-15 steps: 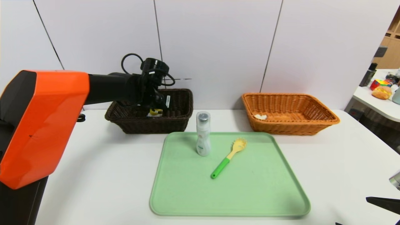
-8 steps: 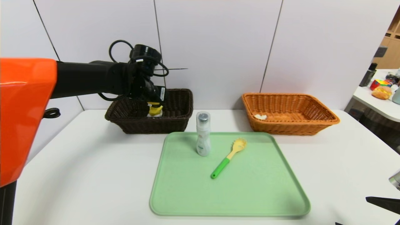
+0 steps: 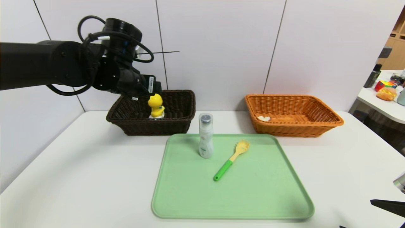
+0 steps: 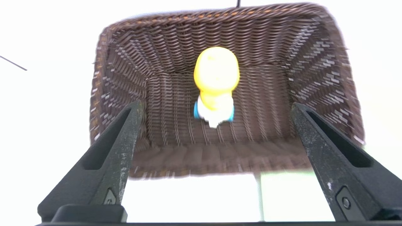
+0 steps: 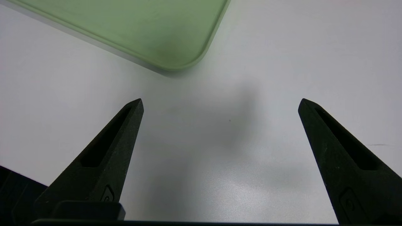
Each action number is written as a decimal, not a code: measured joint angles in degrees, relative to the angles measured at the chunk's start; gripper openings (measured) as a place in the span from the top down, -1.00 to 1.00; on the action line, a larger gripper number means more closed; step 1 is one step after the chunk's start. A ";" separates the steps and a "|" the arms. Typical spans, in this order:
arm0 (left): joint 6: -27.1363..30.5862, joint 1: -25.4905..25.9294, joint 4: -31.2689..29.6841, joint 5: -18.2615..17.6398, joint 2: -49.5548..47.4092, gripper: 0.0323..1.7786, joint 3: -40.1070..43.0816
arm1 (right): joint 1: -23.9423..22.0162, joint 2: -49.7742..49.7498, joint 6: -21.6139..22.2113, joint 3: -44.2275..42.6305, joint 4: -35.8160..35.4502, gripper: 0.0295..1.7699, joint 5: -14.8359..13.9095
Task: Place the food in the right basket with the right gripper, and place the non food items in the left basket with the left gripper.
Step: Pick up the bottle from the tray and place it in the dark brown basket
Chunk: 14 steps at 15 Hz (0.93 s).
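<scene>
left tool (image 4: pixel 216 106): wide open, empty, above brown basket (image 3: pixel 177 125) | yellow duck toy (image 3: pixel 156 106): upright inside, seemingly | right tool (image 5: pixel 220 103): wide open, empty, over counter (image 5: pixel 282 62)

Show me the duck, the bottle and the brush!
duck (image 3: pixel 155 102), head view, on its yellow head.
bottle (image 3: pixel 206 142), head view, on its white body.
brush (image 3: pixel 223 170), head view, on its green handle.
</scene>
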 joint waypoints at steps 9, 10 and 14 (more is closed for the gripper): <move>-0.17 -10.11 -3.88 -0.20 -18.09 -0.90 22.49 | 0.05 0.04 -0.05 0.28 0.00 -0.92 -0.20; -0.11 -11.82 -5.40 -0.20 -19.82 -0.90 25.30 | 0.05 -0.02 -0.05 0.30 -0.02 -0.92 -0.24; -0.11 -17.88 -10.11 -1.18 -25.34 -0.90 34.65 | 0.05 0.09 -0.05 0.35 -0.05 -0.92 -0.11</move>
